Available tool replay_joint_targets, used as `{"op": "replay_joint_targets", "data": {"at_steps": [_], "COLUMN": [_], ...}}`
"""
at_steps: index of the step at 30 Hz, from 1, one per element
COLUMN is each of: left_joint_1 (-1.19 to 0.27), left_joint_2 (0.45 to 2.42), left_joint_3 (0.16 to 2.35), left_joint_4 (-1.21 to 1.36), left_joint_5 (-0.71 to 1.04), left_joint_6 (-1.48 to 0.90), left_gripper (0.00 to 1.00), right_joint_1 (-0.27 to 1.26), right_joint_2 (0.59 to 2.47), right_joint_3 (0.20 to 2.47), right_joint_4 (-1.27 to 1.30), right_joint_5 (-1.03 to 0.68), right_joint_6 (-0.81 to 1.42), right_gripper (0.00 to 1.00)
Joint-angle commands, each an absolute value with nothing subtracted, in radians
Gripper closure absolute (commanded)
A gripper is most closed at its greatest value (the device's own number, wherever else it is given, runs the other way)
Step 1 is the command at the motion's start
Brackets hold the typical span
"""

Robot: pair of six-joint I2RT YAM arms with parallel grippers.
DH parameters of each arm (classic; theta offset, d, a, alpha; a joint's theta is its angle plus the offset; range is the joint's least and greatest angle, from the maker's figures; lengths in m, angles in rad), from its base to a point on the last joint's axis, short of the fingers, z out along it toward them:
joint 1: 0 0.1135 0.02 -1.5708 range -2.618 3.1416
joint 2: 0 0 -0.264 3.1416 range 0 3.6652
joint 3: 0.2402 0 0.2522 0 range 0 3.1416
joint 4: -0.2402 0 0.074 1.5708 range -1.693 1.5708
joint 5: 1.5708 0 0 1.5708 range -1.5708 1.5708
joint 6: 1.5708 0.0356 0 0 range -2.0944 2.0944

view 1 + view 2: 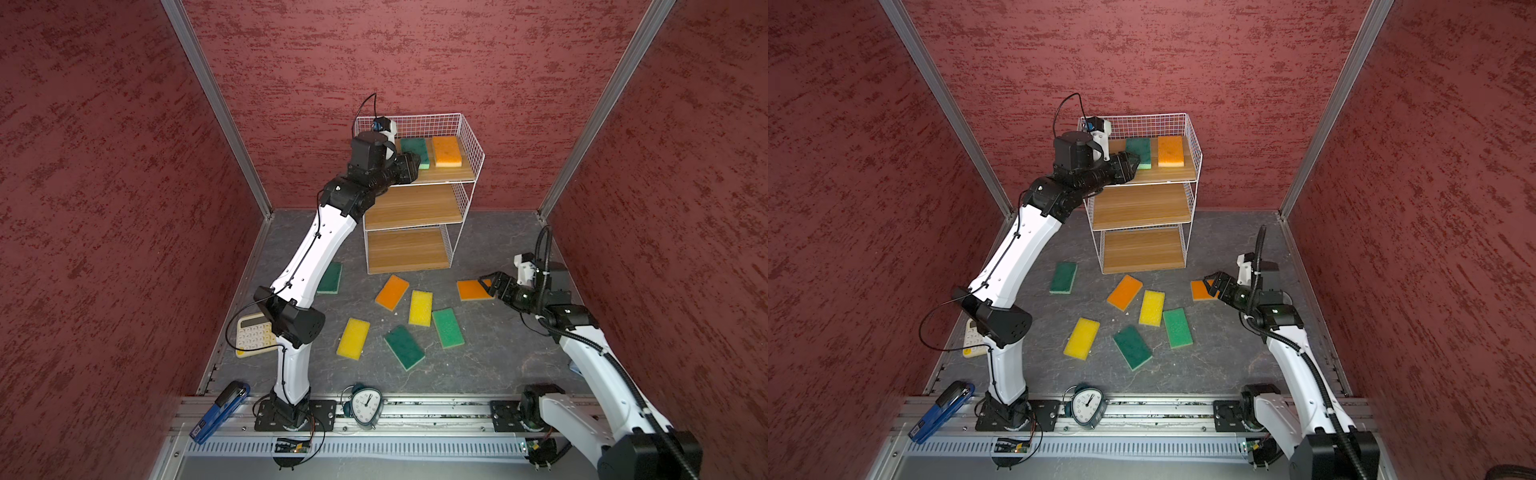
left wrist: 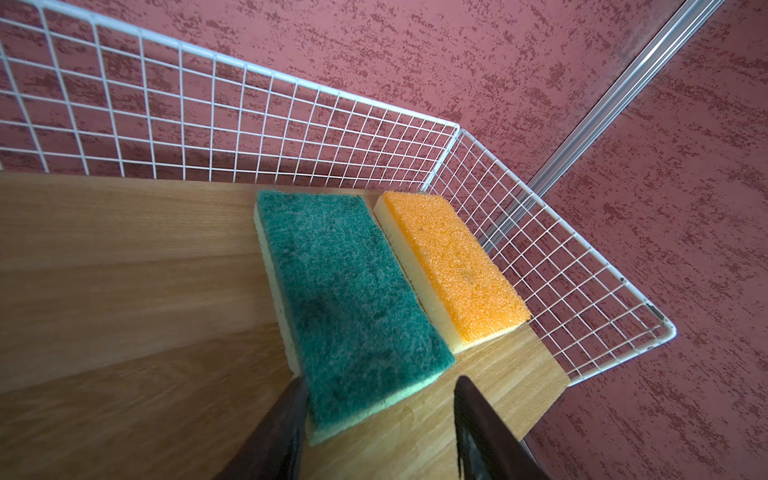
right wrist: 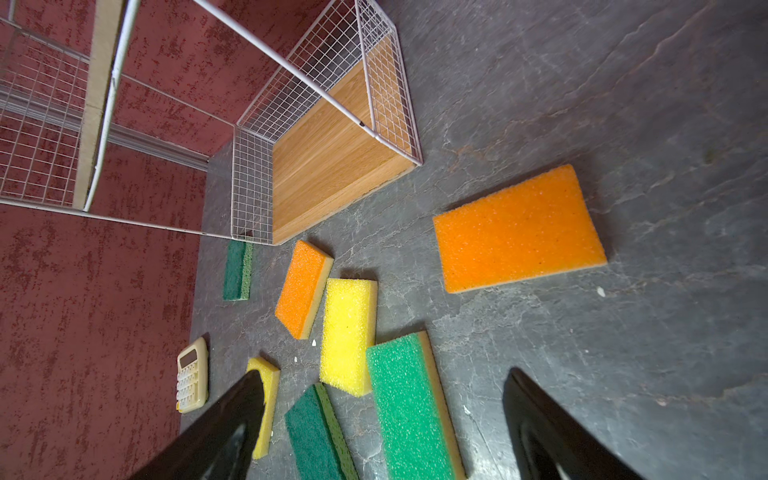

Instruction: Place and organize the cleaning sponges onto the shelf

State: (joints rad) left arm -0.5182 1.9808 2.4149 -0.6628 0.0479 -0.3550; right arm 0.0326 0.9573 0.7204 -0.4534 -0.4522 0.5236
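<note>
On the top board of the shelf (image 1: 415,205) — dark green sponge (image 2: 345,291) and orange sponge (image 2: 453,266), flat, close side by side. Astride the green one's near end: left gripper (image 2: 380,384), jaws parted, not clamped. Low over the floor (image 1: 498,357) by another orange sponge (image 1: 471,289): right gripper (image 3: 383,373), wide open, empty. Six more sponges (image 1: 420,307) loose before the shelf.

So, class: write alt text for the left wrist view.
A dark green sponge and an orange sponge lie side by side on the top board of the shelf, beside its white wire corner. The left tool stands open around the green sponge's near end.
</note>
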Motion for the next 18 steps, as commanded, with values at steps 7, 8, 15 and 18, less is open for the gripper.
{"op": "replay_joint_targets", "data": {"at_steps": [7,8,15,18], "left_joint_1": [-0.526,-0.526,-0.534,-0.549], "left_joint_2": [1.984,1.978,1.906,1.837], "left_joint_3": [2.372,2.372,2.362,2.321], "left_joint_4": [-0.785,-0.785,-0.812,-0.819], "left_joint_5": [0.057,0.055,0.03,-0.004], "left_joint_6": [-0.382,-0.381,-0.357,-0.336], "left_gripper": [0.43,0.43,0.4,0.39], "right_joint_1": [0.03,0.031,0.031,0.031], "right_joint_2": [0.94,0.94,0.943,0.945], "right_joint_3": [0.735,0.737,0.76,0.774], "right_joint_4": [-0.456,-0.456,-0.462,-0.467], "right_joint_5": [-0.45,-0.45,-0.44,-0.436], "right_joint_6": [0.515,0.514,0.517,0.517], "right_gripper": [0.09,0.09,0.09,0.09]}}
